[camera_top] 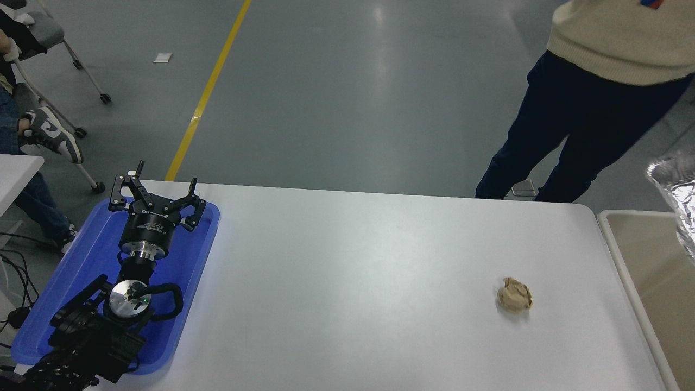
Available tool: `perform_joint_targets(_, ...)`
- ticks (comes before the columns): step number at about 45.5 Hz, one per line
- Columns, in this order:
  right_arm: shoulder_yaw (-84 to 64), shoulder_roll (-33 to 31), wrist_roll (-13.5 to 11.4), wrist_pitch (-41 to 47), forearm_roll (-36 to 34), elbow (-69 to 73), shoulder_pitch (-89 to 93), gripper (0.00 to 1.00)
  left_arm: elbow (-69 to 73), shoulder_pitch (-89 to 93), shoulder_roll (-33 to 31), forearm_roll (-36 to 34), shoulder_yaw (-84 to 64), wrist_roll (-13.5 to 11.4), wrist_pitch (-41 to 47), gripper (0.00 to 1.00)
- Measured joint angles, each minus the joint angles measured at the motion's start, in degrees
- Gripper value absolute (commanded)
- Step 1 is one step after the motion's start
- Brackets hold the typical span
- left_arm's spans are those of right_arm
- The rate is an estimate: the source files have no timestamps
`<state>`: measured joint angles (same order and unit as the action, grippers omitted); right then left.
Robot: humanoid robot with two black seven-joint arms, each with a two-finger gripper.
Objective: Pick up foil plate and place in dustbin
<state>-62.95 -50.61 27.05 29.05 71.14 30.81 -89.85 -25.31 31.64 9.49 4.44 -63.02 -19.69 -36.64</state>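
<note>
- Right gripper: out of frame past the 3 o'clock edge — can't say how it stands or what it grips.
- Left gripper [155, 196]: parked at 8 o'clock over the blue tray [81, 282], fingers spread apart, holding nothing.
- Foil plate [678, 201]: only a sliver shows at the 3 o'clock edge, crinkled silver rim and a bit of wall, off the table and up above the dustbin's opening. What carries it is not visible.
- Dustbin [616, 255]: beige, pale rim, just beside the table's right end at 4 o'clock; inner wall plain, nothing seen inside in the visible part.
- Handling judgement: thin foil, so very light, flimsy, dents and folds under squeeze; shiny so likely a bit slick. Best hold looks like the raised rim, pinching wall and lip together — not the floppy flat bottom.
- Being light, it may flutter or catch on the bin rim when let go.
- Table [347, 282]: white; paper ball [514, 295], tan and crumpled, sits at 4 o'clock, well apart from the bin.
- Person [586, 98] stands at the far side, 1 o'clock.
</note>
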Motion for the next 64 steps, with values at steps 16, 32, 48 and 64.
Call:
perform_joint_targets(16, -1.06, 6.55, 1.11, -15.09, -15.69, -22.22, 30.1, 0.0, -0.01, 0.0, 0.0, 0.03, 0.0, -0.05, 0.06, 1.0)
perform_joint_targets(32, -0.59, 12.84, -6.11, -23.09, -25.27, -28.62, 43.5, 0.0, 0.0, 0.0, -0.01, 0.04, -0.07, -0.08, 0.15, 1.0)
perform_joint_targets(48, 0.21, 15.47, -8.75, -25.21, -29.56, -29.68, 47.86, 1.0, 0.0, 0.0, -0.01, 0.04, -0.09, -0.11, 0.16, 1.0)
perform_joint_targets(64, 0.5, 15.65, -8.75, -25.34, -32.05, -28.97, 47.02, 1.0, 0.0, 0.0, -0.02, 0.04, -0.09, -0.12, 0.17, 1.0)
